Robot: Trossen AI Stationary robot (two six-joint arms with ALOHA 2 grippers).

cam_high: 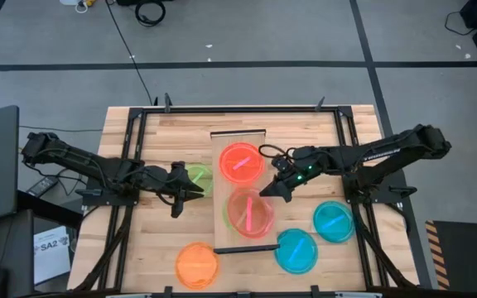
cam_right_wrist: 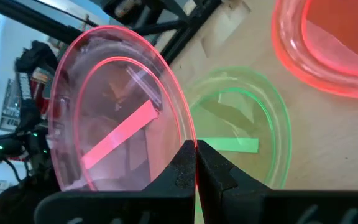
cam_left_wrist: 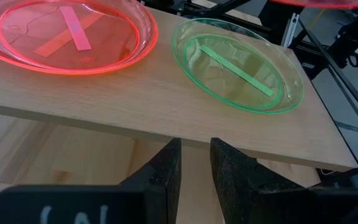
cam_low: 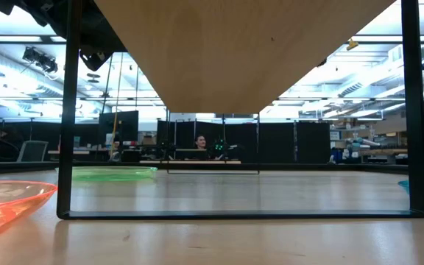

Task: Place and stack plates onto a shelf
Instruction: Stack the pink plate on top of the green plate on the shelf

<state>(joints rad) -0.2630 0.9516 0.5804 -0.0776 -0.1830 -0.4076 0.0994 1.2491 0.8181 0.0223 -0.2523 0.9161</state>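
The right gripper [cam_right_wrist: 196,163] is being held above the shelf [cam_high: 220,222], its jaws clamped on the rim of a pink plate [cam_right_wrist: 114,134], which is being carried tilted over a green plate [cam_right_wrist: 253,118] lying on the shelf board. An orange-red plate [cam_high: 241,161] is lying farther along the same board.

The left gripper [cam_left_wrist: 194,163] is being kept well above the counter beside the shelf's edge, jaws slightly apart and gripping nothing; another green plate [cam_high: 199,177] is lying on the counter [cam_high: 164,132] just beside it.

An orange plate [cam_high: 197,263] and two blue plates [cam_high: 296,251] [cam_high: 333,220] are resting on the counter.
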